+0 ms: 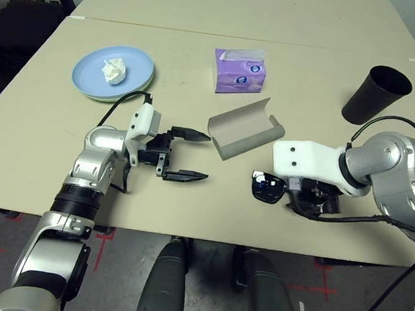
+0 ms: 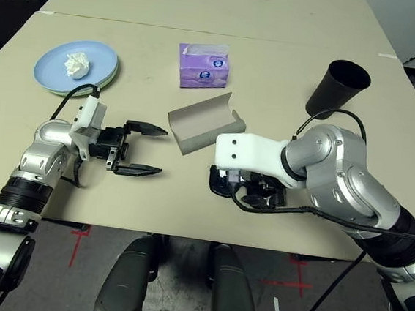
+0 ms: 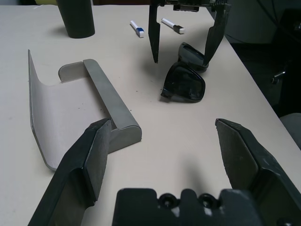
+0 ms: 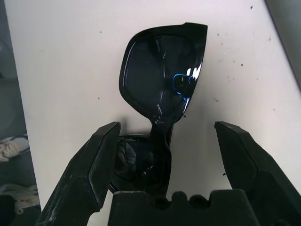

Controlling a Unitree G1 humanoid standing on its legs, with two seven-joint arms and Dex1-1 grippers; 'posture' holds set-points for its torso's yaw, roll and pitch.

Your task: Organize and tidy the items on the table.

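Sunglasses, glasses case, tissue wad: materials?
Sunglasses: likely glossy black plastic; sharp highlights on lens and rim. 
Glasses case: matte grey, perhaps coated card or thin plastic; thin, smooth curved walls, no shine. 
Tissue wad: soft white paper, matte; crumpled folds.

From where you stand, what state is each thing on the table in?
Grey oblong glasses case: open, empty.
Black sunglasses: on the table, not gripped.
Purple cardboard tissue box: upright, tissue showing on top.
Pale blue plate: stacked on a green plate.
White tissue wad: crumpled, on the blue plate.
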